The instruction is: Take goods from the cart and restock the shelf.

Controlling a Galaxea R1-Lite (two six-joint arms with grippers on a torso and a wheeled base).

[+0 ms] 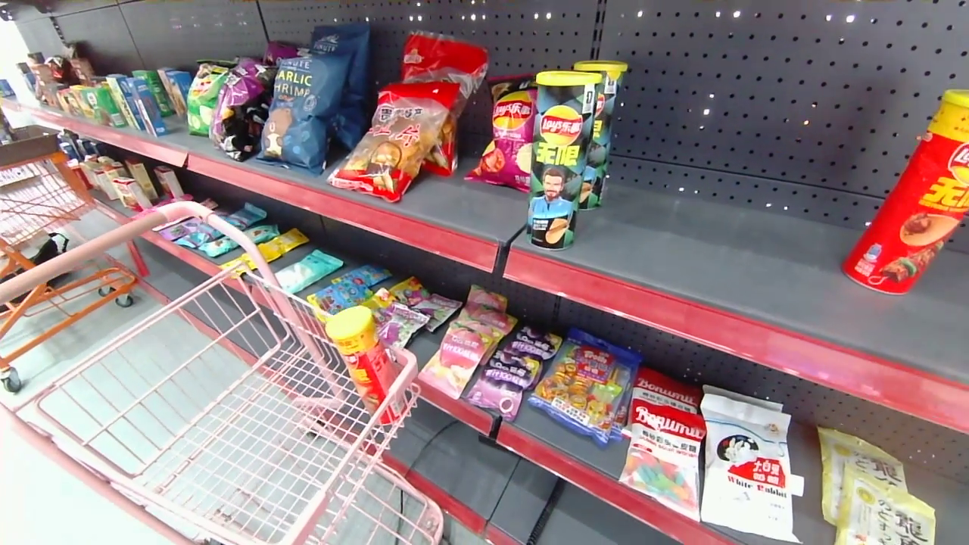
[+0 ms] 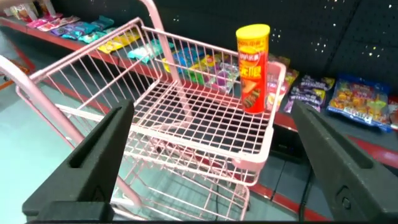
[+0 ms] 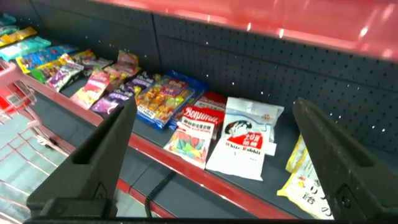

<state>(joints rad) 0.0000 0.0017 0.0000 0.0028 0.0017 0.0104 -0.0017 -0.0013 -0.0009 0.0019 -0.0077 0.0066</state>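
A pink wire cart (image 1: 151,327) stands in front of the shelves. One red chip can with a yellow lid (image 1: 363,363) stands upright in its top basket, in the corner nearest the shelf. In the left wrist view my left gripper (image 2: 212,109) hovers open above the cart (image 2: 205,43), some way short of the can (image 2: 254,68), with nothing between its fingers. My right gripper (image 3: 214,106) is open too and holds nothing; it faces the lower shelf of candy bags. On the upper shelf (image 1: 719,257) stand two dark green cans (image 1: 560,159) and, far right, a matching red can (image 1: 920,204).
Snack bags (image 1: 394,140) fill the upper shelf's left part; bare board lies between the green cans and the red one. Candy bags (image 1: 583,382) and a white bag (image 3: 245,140) lie on the lower shelf. An orange cart (image 1: 45,227) stands at the far left.
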